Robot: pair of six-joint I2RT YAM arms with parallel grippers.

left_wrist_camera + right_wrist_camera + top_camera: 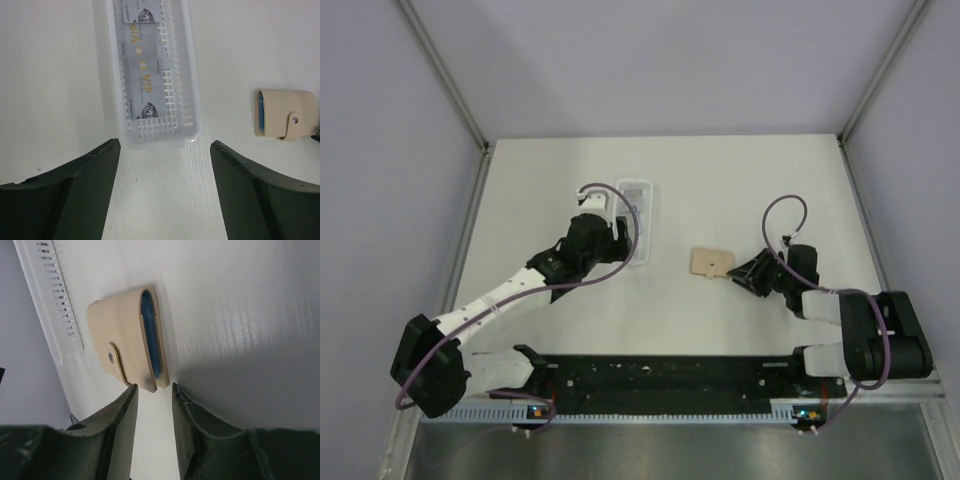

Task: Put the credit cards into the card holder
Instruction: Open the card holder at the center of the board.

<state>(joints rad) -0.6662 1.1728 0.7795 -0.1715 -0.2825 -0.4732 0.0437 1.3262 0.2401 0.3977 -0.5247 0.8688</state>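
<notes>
Several pale grey credit cards [143, 82] marked VIP lie in a row inside a long clear plastic tray [192, 100]. My left gripper [165, 145] hangs wide open just short of the tray's near end, with nothing between its fingers. From above, this gripper [618, 240] is beside the tray [638, 222]. The tan card holder [712, 262] lies folded on the table, right of the tray. Its snap tab is fastened and its blue inside shows at one edge [150, 340]. My right gripper [154, 387] has its jaws narrowly apart, and its tips sit just short of the holder's corner.
The white table has grey walls on three sides. A black rail [660, 375] with both arm bases runs along the near edge. The slotted tray wall [55, 305] shows behind the holder in the right wrist view.
</notes>
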